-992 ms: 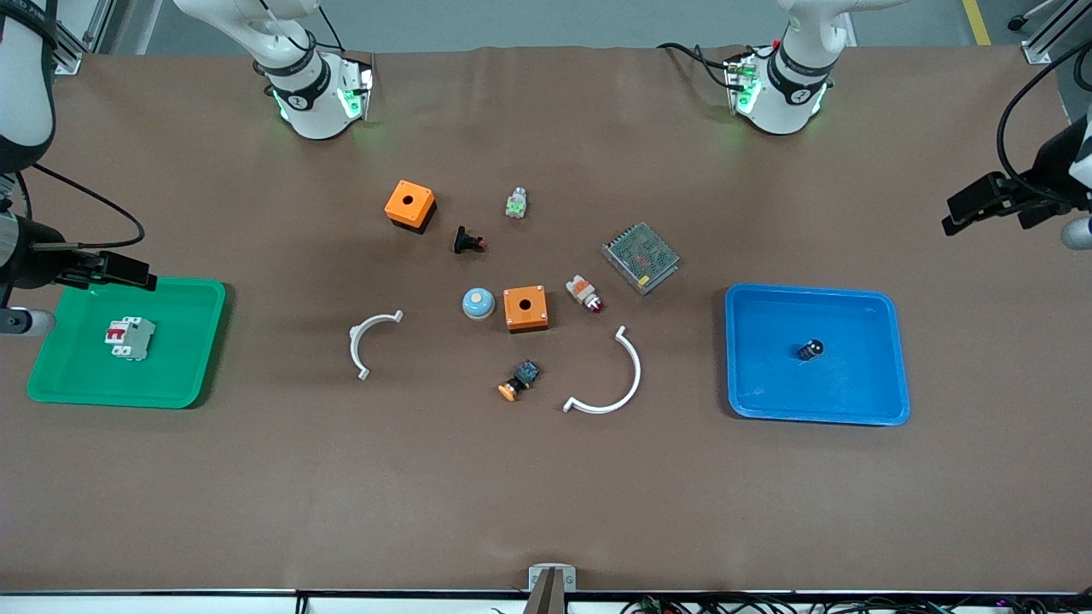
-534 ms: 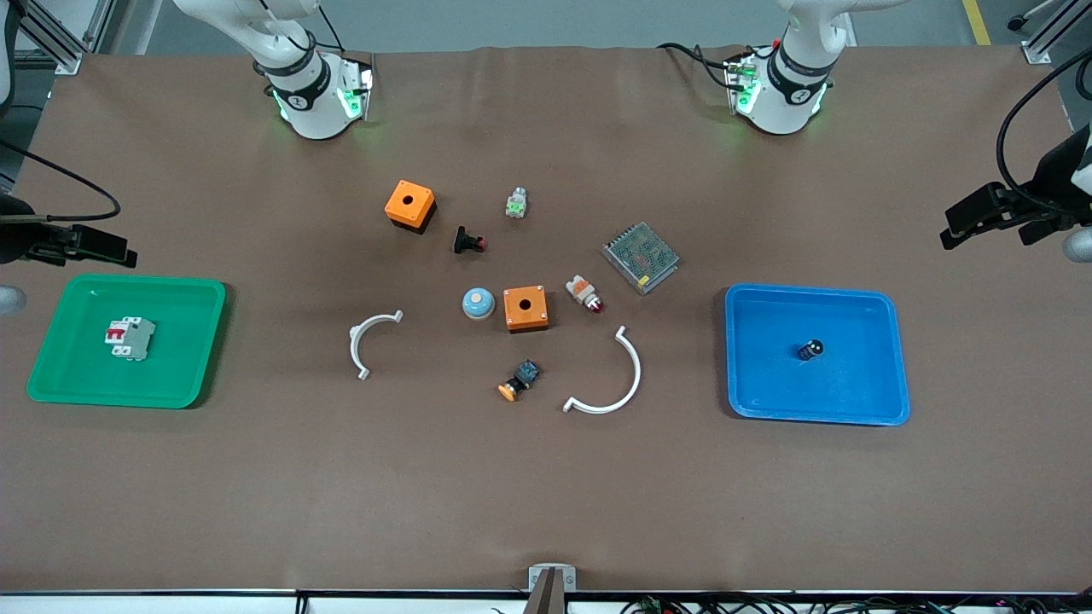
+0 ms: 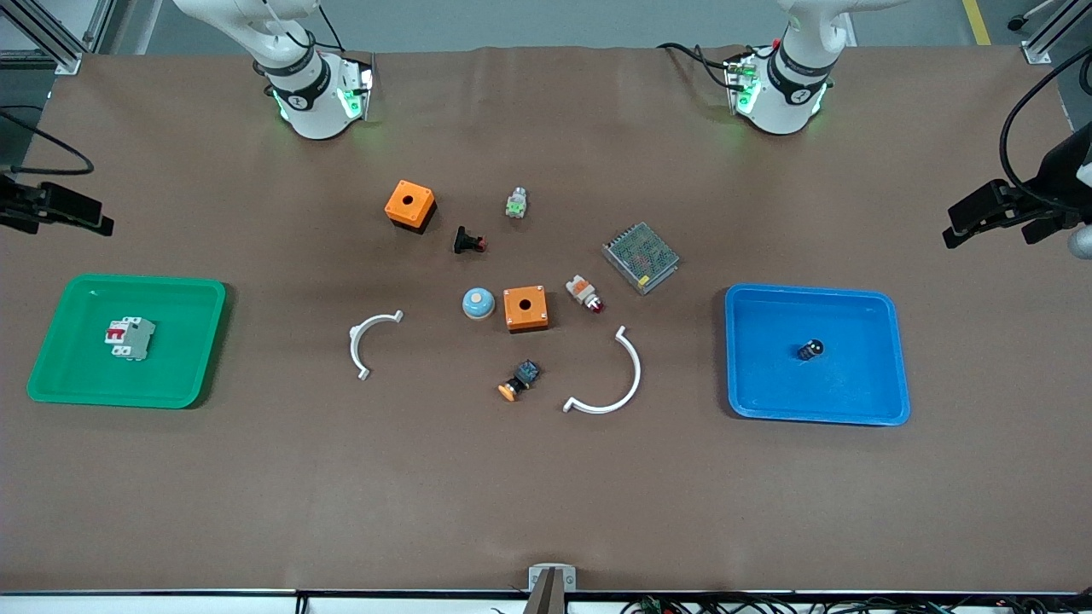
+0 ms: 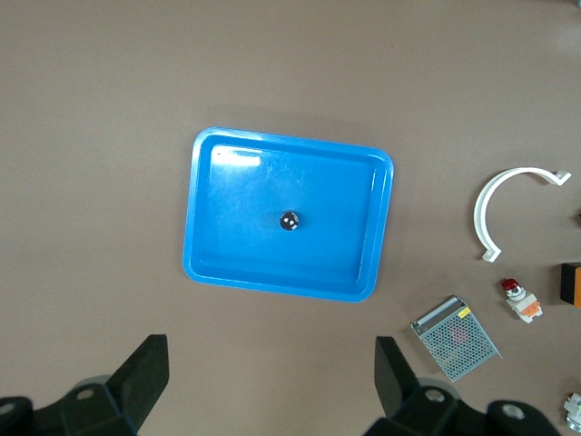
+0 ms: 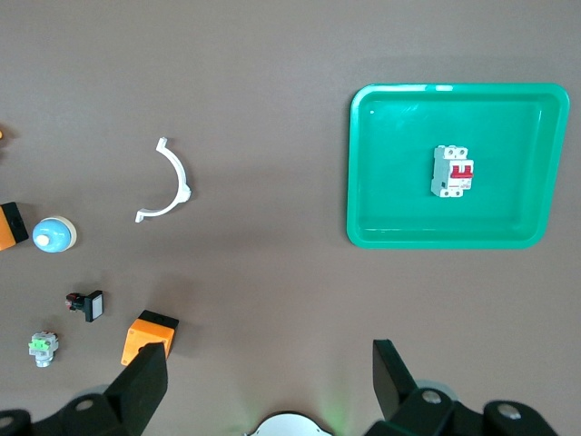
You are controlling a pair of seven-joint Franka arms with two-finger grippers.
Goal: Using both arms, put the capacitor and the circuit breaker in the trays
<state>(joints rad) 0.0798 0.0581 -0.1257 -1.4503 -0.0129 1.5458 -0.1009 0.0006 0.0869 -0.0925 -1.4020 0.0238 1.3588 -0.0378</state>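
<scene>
Brown matting covers the whole table (image 3: pixel 546 495), and the two trays at its ends are the biggest things on it. Taking the cluster's nearer orange box (image 3: pixel 525 308) as the middle mark, the blue tray (image 3: pixel 887 401) lies well off toward the left arm's end and the green tray (image 3: pixel 51 384) well off toward the right arm's end.

The right arm has been pulling back over the last second. The right gripper (image 3: pixel 72 211), which hung over the green tray's rim a second ago, has drawn clear of it and now sits over bare matting at the table's edge, its fingers (image 5: pixel 145 386) spread wide and empty. The left gripper (image 3: pixel 981 213) has barely moved and hovers over the matting off the blue tray's corner, fingers (image 4: pixel 145 368) likewise apart with nothing between them.

What they leave tells the story. The circuit breaker (image 3: pixel 130 338) lies flat in the green tray, red toggles up, untouched by anything. The capacitor (image 3: pixel 810 349) stands in the middle of the blue tray, its shiny top showing plainly in the left wrist view (image 4: pixel 290 220). Neither has shifted while the right arm withdrew.

To my eye both placements are done and the right arm is simply retreating; the spare parts around the orange box look undisturbed, so little seems left to do.
</scene>
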